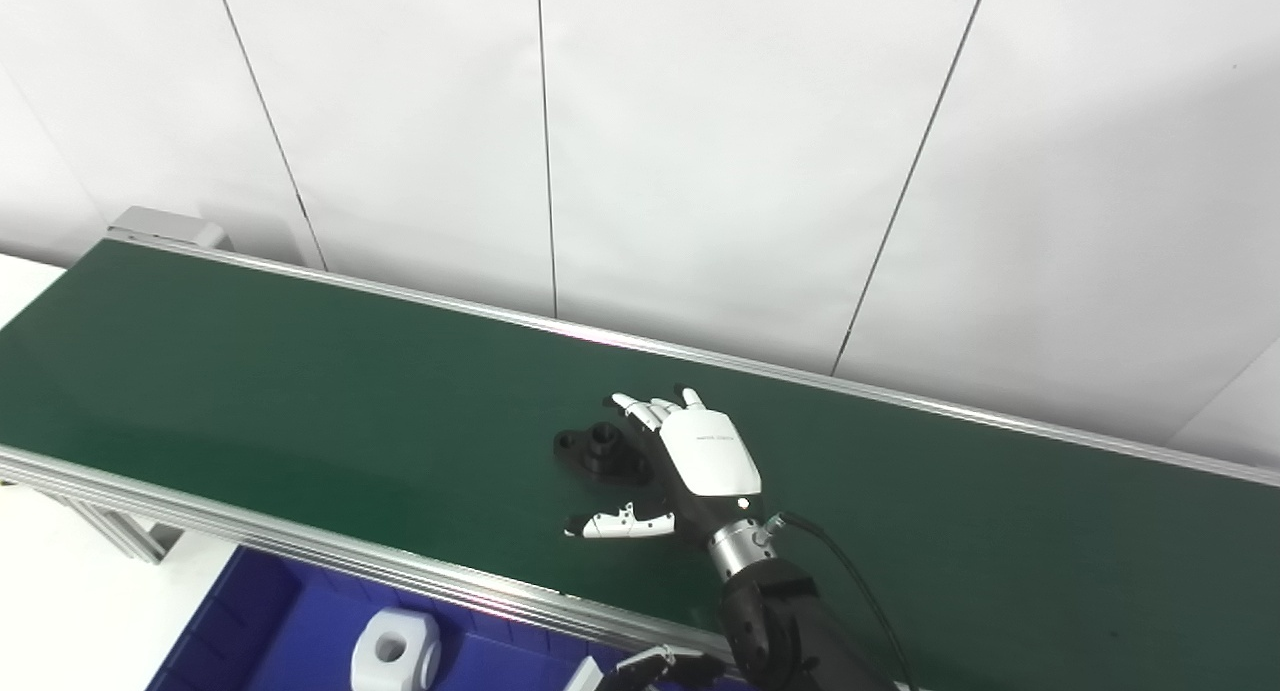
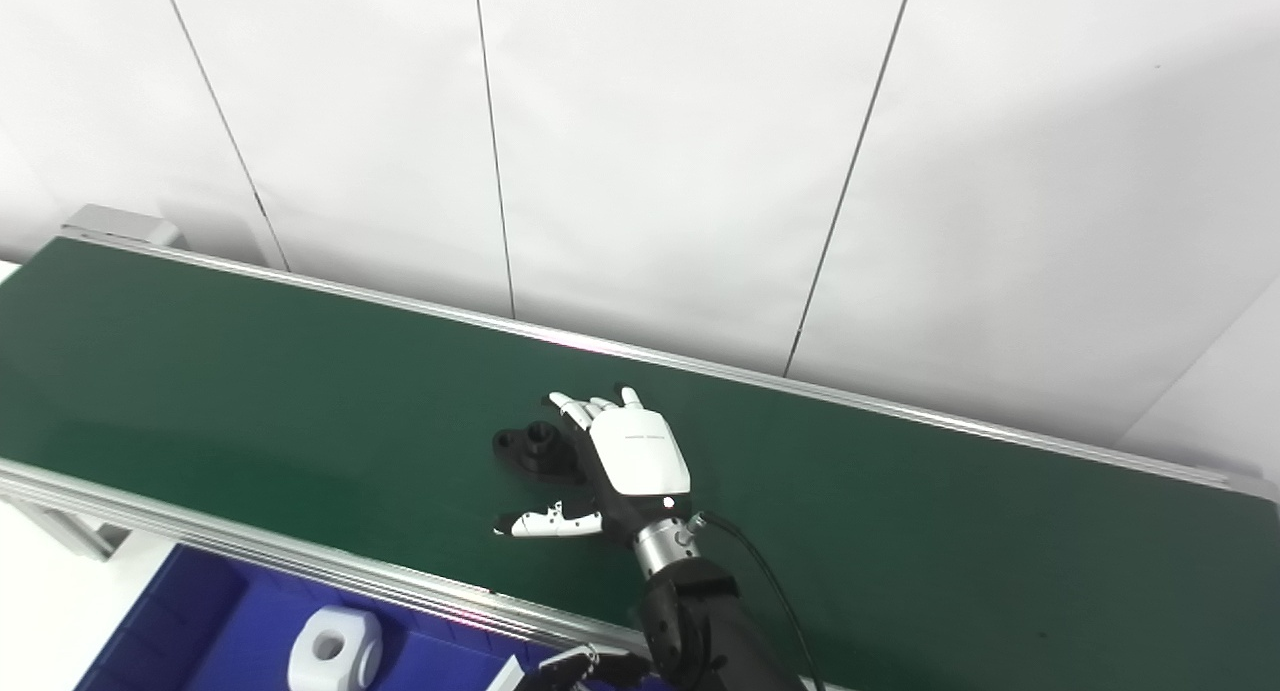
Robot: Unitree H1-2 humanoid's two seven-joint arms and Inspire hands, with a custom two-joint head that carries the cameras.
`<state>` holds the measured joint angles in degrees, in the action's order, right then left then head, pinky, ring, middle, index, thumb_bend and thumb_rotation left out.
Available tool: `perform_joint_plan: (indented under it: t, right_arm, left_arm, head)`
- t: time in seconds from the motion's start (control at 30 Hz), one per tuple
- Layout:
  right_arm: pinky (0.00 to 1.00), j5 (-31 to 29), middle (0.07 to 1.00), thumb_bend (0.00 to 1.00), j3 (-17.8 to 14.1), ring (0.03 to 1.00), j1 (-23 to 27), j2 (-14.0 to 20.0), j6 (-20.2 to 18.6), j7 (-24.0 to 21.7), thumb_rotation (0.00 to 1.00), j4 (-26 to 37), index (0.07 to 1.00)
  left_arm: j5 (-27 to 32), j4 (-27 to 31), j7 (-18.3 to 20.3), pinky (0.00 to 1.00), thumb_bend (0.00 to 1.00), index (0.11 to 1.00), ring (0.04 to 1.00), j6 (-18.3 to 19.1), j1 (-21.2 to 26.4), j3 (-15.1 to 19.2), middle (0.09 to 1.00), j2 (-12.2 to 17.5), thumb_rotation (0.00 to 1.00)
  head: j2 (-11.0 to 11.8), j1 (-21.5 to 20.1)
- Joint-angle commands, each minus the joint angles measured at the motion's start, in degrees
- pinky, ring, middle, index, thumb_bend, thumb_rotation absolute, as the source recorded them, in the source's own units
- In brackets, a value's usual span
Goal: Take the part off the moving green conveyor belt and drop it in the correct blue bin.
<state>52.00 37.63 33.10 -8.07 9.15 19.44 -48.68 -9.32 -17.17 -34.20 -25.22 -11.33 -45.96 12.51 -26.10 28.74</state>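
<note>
Matt green belt (brushed metal rails), matt black part.

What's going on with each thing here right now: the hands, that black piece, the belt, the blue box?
Right hand: open, fingers spread over the belt, right beside the black part, not gripping it.
Left hand: only its fingertips show at the bottom edge; cannot tell if open or shut.
Black part: lying flat on the belt.
Green belt: carries only the black part.
Blue bin: holds a white part.

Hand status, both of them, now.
Right hand: open, fingers spread over the black part on the green belt, not gripping it.
Left hand: only fingertips show at the bottom edge; cannot tell.
</note>
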Motion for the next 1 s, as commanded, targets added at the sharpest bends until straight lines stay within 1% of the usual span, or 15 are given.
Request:
perform_joint_plan:
  t: [0.0,0.03,0.1,0.17,0.2,0.23,0.27,0.33,0.37,0.4,0.47,0.57,0.83,0.93,0.97]
  right_arm:
    - [0.95,0.13,0.808,0.83,0.09,0.837,2.01,-1.43,-0.94,2.51,0.66,0.65,0.856]
    - [0.92,0.33,0.8,0.82,0.21,0.822,2.07,-1.44,-1.1,3.02,0.63,0.39,0.851]
    - [0.9,0.65,0.796,0.82,0.35,0.813,2.19,-1.47,-1.33,4.02,0.62,-0.12,0.849]
    - [0.85,0.69,0.782,0.79,0.24,0.784,2.3,-1.58,-1.76,4.74,0.56,-0.58,0.842]
    - [0.77,0.63,0.752,0.77,0.13,0.714,2.33,-1.66,-2.04,4.94,0.37,-0.75,0.832]
    - [0.7,0.12,0.722,0.76,-0.22,0.665,2.44,-1.63,-1.92,4.88,0.27,-1.12,0.819]
    - [0.55,-0.25,0.656,0.76,-0.45,0.567,2.52,-1.59,-1.79,4.83,0.09,-1.4,0.789]
    - [0.49,-0.8,0.628,0.76,-0.85,0.526,2.59,-1.51,-2.26,4.18,0.03,-1.68,0.771]
    - [0.42,-0.79,0.598,0.63,-0.89,0.492,2.62,-1.38,-2.99,3.74,0.02,-1.74,0.738]
    - [0.36,-0.82,0.58,0.55,-0.95,0.475,2.63,-1.32,-3.88,3.14,0.01,-1.81,0.698]
    - [0.32,-0.54,0.578,0.5,-0.68,0.464,2.68,-1.1,-6.17,1.75,0.0,-1.73,0.669]
    - [0.3,-0.14,0.577,0.49,-0.02,0.455,2.71,-0.72,-9.17,-0.47,0.0,-1.05,0.673]
    - [0.3,-1.89,0.569,0.49,0.25,0.452,2.95,0.48,-14.5,-11.91,0.0,2.46,0.71]
    - [0.31,-2.07,0.564,0.49,0.29,0.455,2.83,0.85,-16.18,-14.83,0.0,4.41,0.691]
    - [0.31,-2.04,0.559,0.49,0.38,0.458,2.79,0.97,-16.65,-15.62,0.0,5.01,0.666]
  left_arm:
    - [-1.25,1.56,1.9,0.66,0.85,0.774,0.76,-1.71,1.07,-1.99,0.792,-2.57,0.84]
    - [-1.22,1.6,1.98,0.65,0.85,0.774,0.756,-1.71,0.99,-1.92,0.79,-2.53,0.84]
    - [-1.16,1.73,2.14,0.65,0.85,0.773,0.755,-1.71,0.9,-1.83,0.79,-2.45,0.84]
    - [-1.28,1.81,2.09,0.65,0.84,0.771,0.752,-1.71,0.88,-1.87,0.788,-2.35,0.83]
    - [-1.41,1.83,1.97,0.64,0.84,0.771,0.749,-1.71,0.88,-1.92,0.786,-2.3,0.83]
    - [-1.5,1.72,1.76,0.64,0.84,0.77,0.748,-1.71,0.93,-1.99,0.784,-2.32,0.83]
    - [-1.55,1.64,1.62,0.64,0.83,0.768,0.747,-1.71,0.97,-2.04,0.782,-2.35,0.83]
    - [-1.39,1.68,1.65,0.64,0.84,0.767,0.747,-1.71,0.91,-2.0,0.781,-2.33,0.83]
    - [-1.38,1.76,1.74,0.64,0.83,0.768,0.748,-1.71,0.87,-1.96,0.781,-2.32,0.83]
    - [-1.48,1.83,1.63,0.65,0.83,0.768,0.75,-1.71,0.81,-1.93,0.781,-2.29,0.83]
    - [-1.25,2.07,1.77,0.65,0.82,0.767,0.747,-1.71,0.73,-1.94,0.778,-2.19,0.83]
    - [-1.29,2.17,1.76,0.64,0.82,0.765,0.743,-1.71,0.62,-1.84,0.776,-2.18,0.83]
    - [-0.71,2.45,2.44,0.65,0.85,0.767,0.747,-1.71,0.08,-1.28,0.78,-2.15,0.84]
    - [-1.44,2.5,1.95,0.65,0.84,0.767,0.746,-1.71,0.11,-1.41,0.781,-1.94,0.84]
    - [-1.71,2.48,1.69,0.65,0.84,0.765,0.745,-1.71,0.15,-1.49,0.779,-1.89,0.84]
  head:
    - [-0.09,-0.02]
    - [-0.05,-0.13]
    - [-0.13,-0.16]
    - [-0.2,-0.2]
    - [-0.25,-0.22]
    - [-0.25,-0.22]
    - [-0.25,-0.22]
    - [-0.33,-0.29]
    - [-0.33,-0.29]
    - [-0.39,-0.42]
    - [-0.58,-0.62]
    - [-0.58,-0.62]
    - [-1.09,-1.28]
    - [-1.18,-1.33]
    - [-1.18,-1.33]
